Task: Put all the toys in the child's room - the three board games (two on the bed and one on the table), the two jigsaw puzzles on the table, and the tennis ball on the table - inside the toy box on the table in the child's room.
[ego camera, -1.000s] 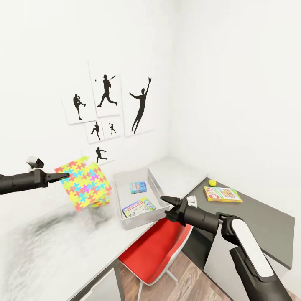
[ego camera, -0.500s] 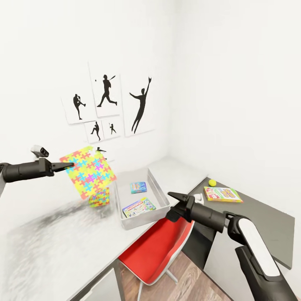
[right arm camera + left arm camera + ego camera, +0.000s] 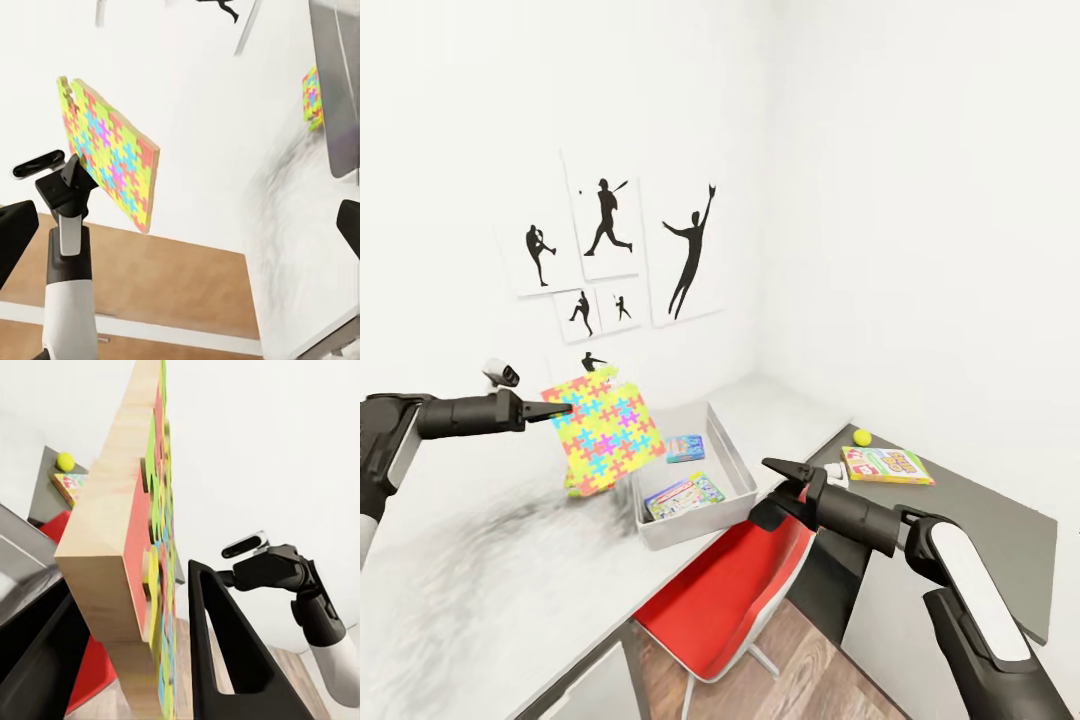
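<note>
While my left gripper (image 3: 560, 409) pinches one edge of a jigsaw puzzle (image 3: 607, 430), the mat hangs in the air just beside the toy box (image 3: 735, 465).

Gripped by only an edge, the puzzle could swing or slip loose and land on the table (image 3: 470, 590) short of the box; it could also catch the near wall if I lower it too soon. My right gripper (image 3: 776, 484) hovers above the red chair (image 3: 725, 590), fingers apart, holding nothing. Two board games (image 3: 682, 493) already lie inside the box (their print is too small to read). A third board game (image 3: 887, 465) lies near the tennis ball (image 3: 862, 437); its red lettering is illegible.
</note>
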